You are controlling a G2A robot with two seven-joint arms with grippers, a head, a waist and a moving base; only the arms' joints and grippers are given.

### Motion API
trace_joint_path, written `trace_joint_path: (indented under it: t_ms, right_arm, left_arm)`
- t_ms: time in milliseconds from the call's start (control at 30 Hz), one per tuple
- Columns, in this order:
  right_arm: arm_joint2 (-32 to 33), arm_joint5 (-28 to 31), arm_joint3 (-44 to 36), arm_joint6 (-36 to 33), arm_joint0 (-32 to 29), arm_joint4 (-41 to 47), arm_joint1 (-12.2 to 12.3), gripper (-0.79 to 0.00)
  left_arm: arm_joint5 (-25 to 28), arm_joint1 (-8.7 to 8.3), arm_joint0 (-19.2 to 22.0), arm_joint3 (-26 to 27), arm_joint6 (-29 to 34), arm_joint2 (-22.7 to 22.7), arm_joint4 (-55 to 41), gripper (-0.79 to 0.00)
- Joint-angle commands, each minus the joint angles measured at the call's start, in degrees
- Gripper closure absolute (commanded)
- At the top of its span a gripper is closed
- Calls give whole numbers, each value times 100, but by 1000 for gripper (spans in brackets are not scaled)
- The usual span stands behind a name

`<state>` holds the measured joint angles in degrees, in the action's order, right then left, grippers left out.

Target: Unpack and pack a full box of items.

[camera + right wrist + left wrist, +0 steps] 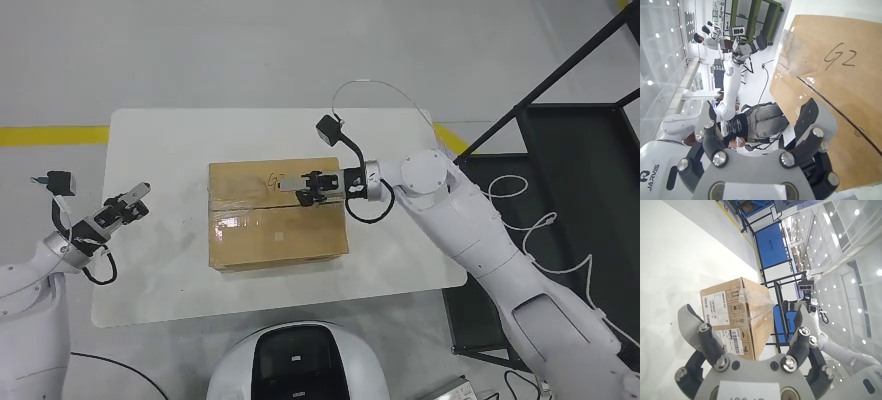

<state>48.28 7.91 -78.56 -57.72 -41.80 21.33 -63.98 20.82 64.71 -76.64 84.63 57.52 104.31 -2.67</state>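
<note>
Entry: the cardboard box (277,215) sits near the middle of the white table (160,140). Both top flaps are shut. Clear tape (240,207) runs along the centre seam.

In the left wrist view one end of the tape (755,298) has lifted off the box (759,317) and stands up crumpled at the top edge. The side of the box facing that camera carries white labels (715,306).

The right gripper (303,192) is over the box top, by the seam on the half farther from the robot. In its wrist view the right gripper (758,108) is spread wide and holds nothing. One finger pad (807,115) is over the cardboard next to the seam. We cannot tell whether it touches. A handwritten mark (840,57) lies on the flap beyond it.

The left gripper (138,200) is near the table's left edge, well apart from the box. It is also wide open and empty (745,311), and it faces the labelled side.

Surroundings: a black metal rack (570,150) stands off the table's right side. A yellow floor line (50,133) runs behind the table on the left. We see nothing on the table between the left gripper and the box.
</note>
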Motion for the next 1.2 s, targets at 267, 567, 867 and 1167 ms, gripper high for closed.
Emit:
trace_joint_path:
  t_ms: [267,567,867,1167]
  right_arm:
    - [-1014,97,1070,386,1064,325,-661,-785]
    - [-1647,187,2183,533,1736,489,-1281,-785]
    - [-1853,297,3032,263,2077,581,-1687,-785]
    - [-1692,367,3237,-162,1908,448,-1671,-785]
  left_arm:
    - [-360,-153,251,-359,473,45,473,-785]
    - [-8,-300,678,-769,1035,-52,569,-785]
    - [239,-350,649,-767,830,-311,566,-785]
    - [434,-429,358,-440,643,-291,621,-785]
